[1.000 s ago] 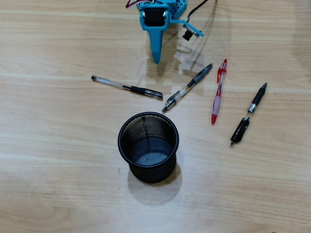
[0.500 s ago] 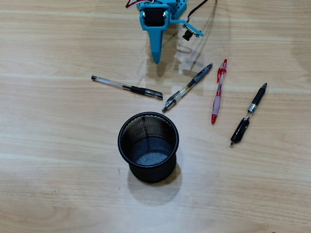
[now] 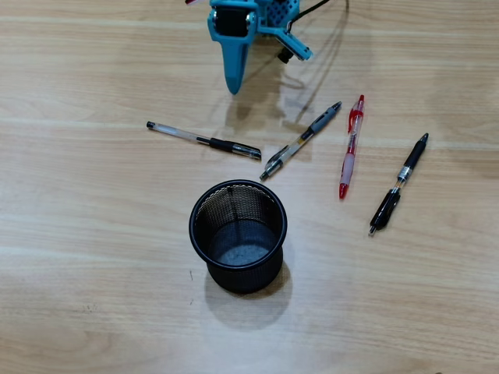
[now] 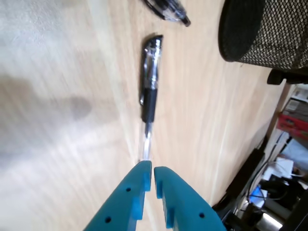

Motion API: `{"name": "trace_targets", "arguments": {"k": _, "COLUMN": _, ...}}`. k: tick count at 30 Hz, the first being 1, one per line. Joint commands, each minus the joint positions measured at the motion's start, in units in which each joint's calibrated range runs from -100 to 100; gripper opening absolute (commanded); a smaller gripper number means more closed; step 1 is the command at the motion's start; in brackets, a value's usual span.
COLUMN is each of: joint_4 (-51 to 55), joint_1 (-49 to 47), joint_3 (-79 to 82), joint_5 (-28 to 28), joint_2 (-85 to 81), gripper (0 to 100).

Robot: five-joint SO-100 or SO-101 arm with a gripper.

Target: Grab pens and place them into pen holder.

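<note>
Four pens lie on the wooden table in the overhead view: a clear stick pen with black cap [image 3: 204, 140], a clear-grey click pen [image 3: 301, 140], a red translucent pen [image 3: 352, 146] and a black pen with silver band [image 3: 398, 184]. The black mesh pen holder [image 3: 242, 274] stands upright and empty below them. My blue gripper [image 3: 232, 89] hovers at the top, above the stick pen and apart from it, shut on nothing. The wrist view shows the gripper [image 4: 153, 166] just short of the stick pen [image 4: 150, 86], with the click pen's tip [image 4: 168, 9] and the pen holder [image 4: 269, 33] beyond.
A small black camera on a blue bracket [image 3: 292, 53] and black cables [image 3: 327, 39] hang beside the arm. In the wrist view the table edge runs along the right, with dark clutter and cables [image 4: 284, 163] past it.
The gripper has shifted left and slightly toward the top of the overhead view in the last half second. Pens and holder have not moved.
</note>
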Motion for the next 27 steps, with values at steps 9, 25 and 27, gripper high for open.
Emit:
{"name": "trace_targets", "arguments": {"k": 9, "joint_4": 32.32, "joint_1": 11.00, "joint_3": -47.30, "joint_5": -0.82, "joint_2": 35.57, "gripper": 3}}
{"name": "trace_targets", "arguments": {"k": 25, "joint_4": 37.51, "joint_1": 9.17, "joint_3": -66.03, "joint_5": -1.71, "joint_2": 66.74, "gripper": 3}}
{"name": "trace_targets", "arguments": {"k": 27, "joint_4": 37.51, "joint_1": 9.35, "joint_3": -67.03, "joint_5": -3.18, "joint_2": 69.63, "gripper": 8}}
